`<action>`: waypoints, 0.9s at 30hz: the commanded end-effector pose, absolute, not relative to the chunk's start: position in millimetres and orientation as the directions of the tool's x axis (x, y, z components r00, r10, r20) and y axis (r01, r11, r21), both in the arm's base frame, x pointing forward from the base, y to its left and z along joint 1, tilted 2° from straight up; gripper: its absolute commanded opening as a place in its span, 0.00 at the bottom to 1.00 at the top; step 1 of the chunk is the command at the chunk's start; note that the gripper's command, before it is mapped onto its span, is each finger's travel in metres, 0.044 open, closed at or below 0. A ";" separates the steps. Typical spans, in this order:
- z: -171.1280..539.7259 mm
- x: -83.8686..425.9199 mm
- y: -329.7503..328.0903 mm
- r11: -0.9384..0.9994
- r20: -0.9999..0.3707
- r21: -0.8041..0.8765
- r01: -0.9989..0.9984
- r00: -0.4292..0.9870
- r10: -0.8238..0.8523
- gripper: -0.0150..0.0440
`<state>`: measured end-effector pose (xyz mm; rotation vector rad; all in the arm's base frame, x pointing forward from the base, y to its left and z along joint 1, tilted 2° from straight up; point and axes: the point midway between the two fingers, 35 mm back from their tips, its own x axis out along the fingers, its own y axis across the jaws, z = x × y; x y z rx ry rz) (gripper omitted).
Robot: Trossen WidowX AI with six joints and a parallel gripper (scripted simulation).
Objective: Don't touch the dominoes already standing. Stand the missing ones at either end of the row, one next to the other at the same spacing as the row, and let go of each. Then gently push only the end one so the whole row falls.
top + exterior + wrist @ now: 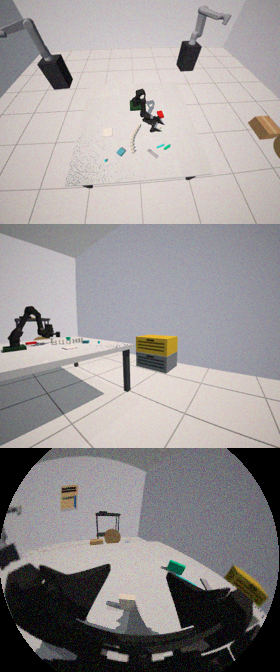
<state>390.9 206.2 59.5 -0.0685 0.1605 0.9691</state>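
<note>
A curved row of several cream dominoes [133,151] [52,341] stands upright on the table, in front of the arm's base. The row is not seen in the wrist view. My gripper [162,128] [139,571] is wide open, low over the table, to the right of the row's arm-side end in the top view. A single cream domino [159,128] [127,602] is between the spread fingers, free of both in the wrist view. It looks upright, with its pale top lit; its foot is hard to make out. No other loose domino can be made out.
A red block [160,114] [31,343] lies close beside the arm. Farther along are a grey bar [153,153], a cyan piece [160,146] and a green piece [167,147] [176,567]. Left of the row are a teal block [121,151] and a cream square [107,132].
</note>
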 end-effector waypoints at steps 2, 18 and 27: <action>62.5 436.1 224.1 0.617 -0.289 0.010 -0.787 0.589 0.755 1.00; 60.9 472.2 260.7 0.662 -0.765 0.003 -0.749 0.425 0.484 1.00; 78.1 454.6 257.8 0.633 -0.893 -0.037 -0.773 0.311 0.327 1.00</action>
